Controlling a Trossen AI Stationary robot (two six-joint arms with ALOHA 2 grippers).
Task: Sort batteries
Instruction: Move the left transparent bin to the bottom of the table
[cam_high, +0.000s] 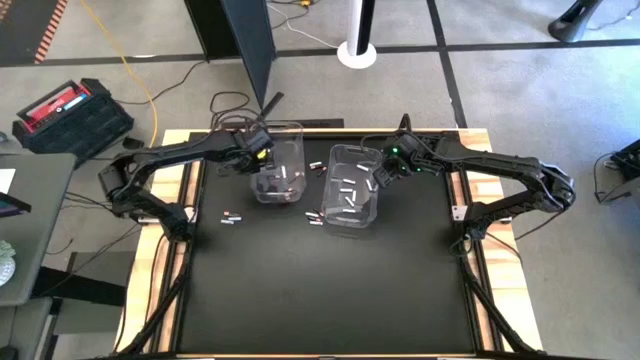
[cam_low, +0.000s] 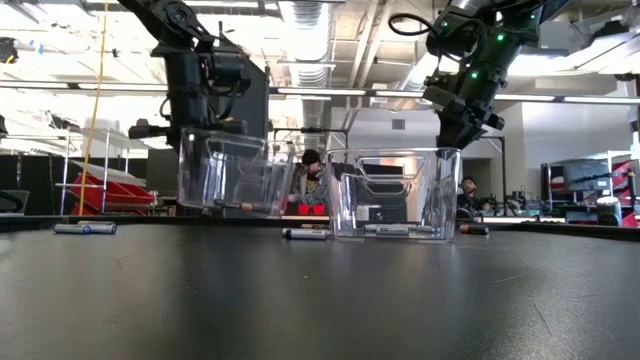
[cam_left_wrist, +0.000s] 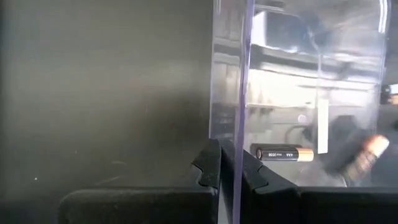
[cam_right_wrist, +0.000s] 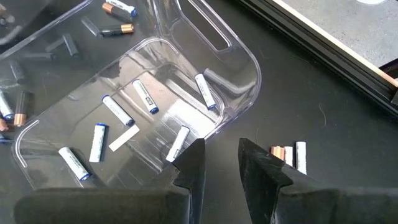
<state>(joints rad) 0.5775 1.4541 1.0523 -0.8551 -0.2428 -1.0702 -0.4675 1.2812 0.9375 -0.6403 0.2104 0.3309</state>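
Observation:
Two clear bins stand mid-table. The left bin (cam_high: 277, 172) holds dark, copper-ended batteries (cam_left_wrist: 283, 154). The right bin (cam_high: 350, 190) holds white, blue-tipped batteries (cam_right_wrist: 115, 111). My left gripper (cam_high: 259, 152) is shut on the left bin's wall. My right gripper (cam_right_wrist: 217, 165) hangs open above the right bin's far right corner (cam_low: 455, 155), with nothing between its fingers. Loose batteries lie on the mat at the left (cam_high: 232, 216), between the bins (cam_high: 315, 220) and beside my right fingers (cam_right_wrist: 289, 155). My left gripper (cam_left_wrist: 230, 158) pinches the left bin's side wall (cam_left_wrist: 239, 118) near its upper edge, one finger inside the bin and one outside. The fingers come slanting down from the table's left. In the low view the bin's bottom (cam_low: 235, 208) shows slightly above the table line.
The black mat (cam_high: 330, 290) stretches toward the near edge. Wooden side rails (cam_high: 168, 230) and the arm bases flank it. Behind the table are cables, a red toolbox (cam_high: 65, 110) and people (cam_low: 312, 175) in the room.

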